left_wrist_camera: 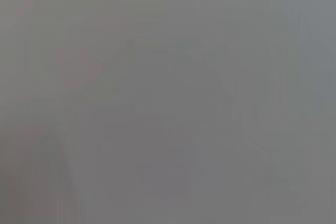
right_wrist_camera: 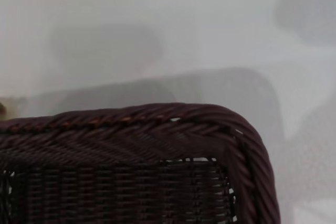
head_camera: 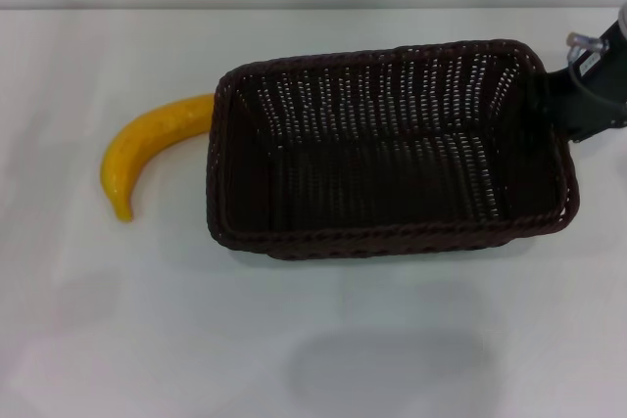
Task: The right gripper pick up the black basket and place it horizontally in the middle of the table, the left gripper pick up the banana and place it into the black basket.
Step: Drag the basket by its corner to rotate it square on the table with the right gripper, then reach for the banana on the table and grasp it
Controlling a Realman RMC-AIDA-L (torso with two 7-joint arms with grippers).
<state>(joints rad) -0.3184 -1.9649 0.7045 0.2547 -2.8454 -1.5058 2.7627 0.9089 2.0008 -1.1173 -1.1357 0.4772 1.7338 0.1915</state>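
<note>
Taking the black basket (head_camera: pixel 387 149) as the landmark: off its left short end lies the banana (head_camera: pixel 147 144), on the table (head_camera: pixel 313 340), curved, with its upper end running up to touch or tuck just behind the basket's left wall and its lower tip pointing down toward the robot, apart from the wicker. The basket itself lies with its long axis across the table, roughly in the middle, open side up and nothing in it. At its right short end, by the far corner, the right gripper (head_camera: pixel 588 85) sits against the rim; whether its fingers are clamped on the wicker or released cannot be told, since the right wrist view shows only the braided corner of the basket (right_wrist_camera: pixel 157 129) over bare tabletop. The left gripper is in no view, and its wrist camera shows only featureless grey. The banana lies on the left arm's side, so its pickup looks the step to come once the basket is let go.
</note>
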